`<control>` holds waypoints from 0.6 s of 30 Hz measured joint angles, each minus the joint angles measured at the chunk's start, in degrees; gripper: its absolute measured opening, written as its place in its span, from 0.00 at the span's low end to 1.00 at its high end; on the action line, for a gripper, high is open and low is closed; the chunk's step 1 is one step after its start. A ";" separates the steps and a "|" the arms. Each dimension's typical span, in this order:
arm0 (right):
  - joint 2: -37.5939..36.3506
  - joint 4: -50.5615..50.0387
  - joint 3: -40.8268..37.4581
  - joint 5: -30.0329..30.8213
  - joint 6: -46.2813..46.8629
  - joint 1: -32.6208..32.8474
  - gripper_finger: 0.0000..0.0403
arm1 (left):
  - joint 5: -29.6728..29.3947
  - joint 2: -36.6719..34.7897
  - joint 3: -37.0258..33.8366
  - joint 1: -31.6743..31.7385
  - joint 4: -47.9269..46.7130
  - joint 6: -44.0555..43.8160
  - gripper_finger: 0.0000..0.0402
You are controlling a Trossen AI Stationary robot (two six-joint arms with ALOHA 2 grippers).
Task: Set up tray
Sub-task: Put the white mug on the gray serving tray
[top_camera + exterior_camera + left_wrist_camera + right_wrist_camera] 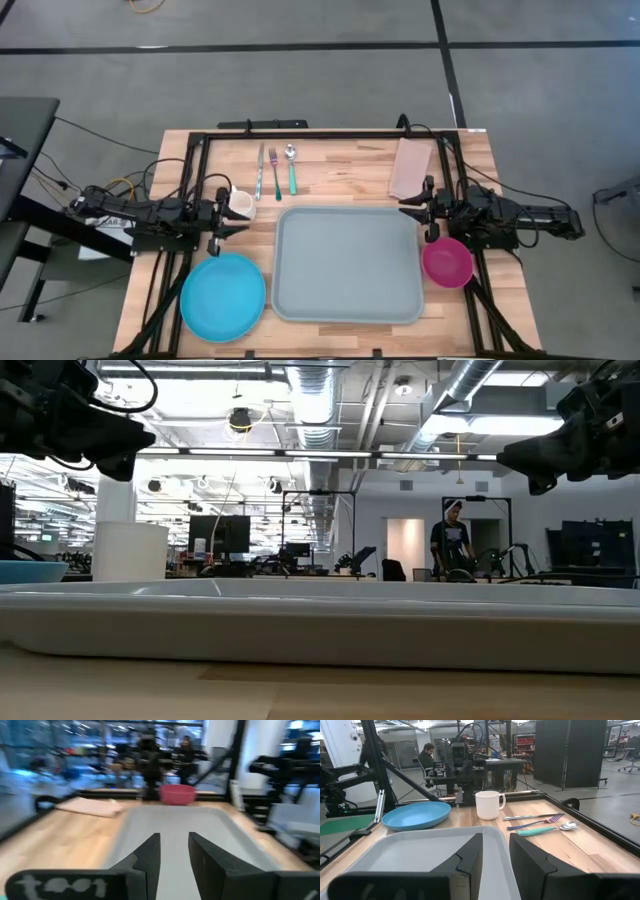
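- The tray (347, 263) sits in the middle of the table (340, 165), on the near side. Nothing is on it yet.
- So I think the job has not really started. All the things still need to go on the tray.
- The blue plate (223, 296) lies just left of the tray. The white mug (240, 204) stands a bit farther back on that side.
- The pink bowl (446, 262) is just right of the tray. A folded napkin (411, 168) lies at the far right.
- A knife (259, 172), a fork (274, 172) and a spoon (291, 168) lie in a row on the far side, behind the tray.
- The left gripper (234, 224) hangs in the air by the tray's far left corner, close to the mug. Its fingers are a little apart and hold nothing.
- The right gripper (410, 207) hangs by the tray's far right corner, near the bowl. Its fingers are a little apart too, with nothing in them.
- Both grippers point in over the tray from its two sides, and neither one touches it.
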 joint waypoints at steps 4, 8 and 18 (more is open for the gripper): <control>0.00 0.01 0.02 0.01 0.00 -0.02 0.23 | -4.01 0.00 0.00 0.02 3.25 3.15 0.23; -0.01 0.01 0.02 0.01 0.01 0.00 0.23 | -8.13 0.02 0.00 0.00 8.85 1.90 0.23; -0.01 0.00 0.01 0.01 0.01 -0.01 0.23 | -12.27 0.58 6.50 0.02 19.18 0.01 0.23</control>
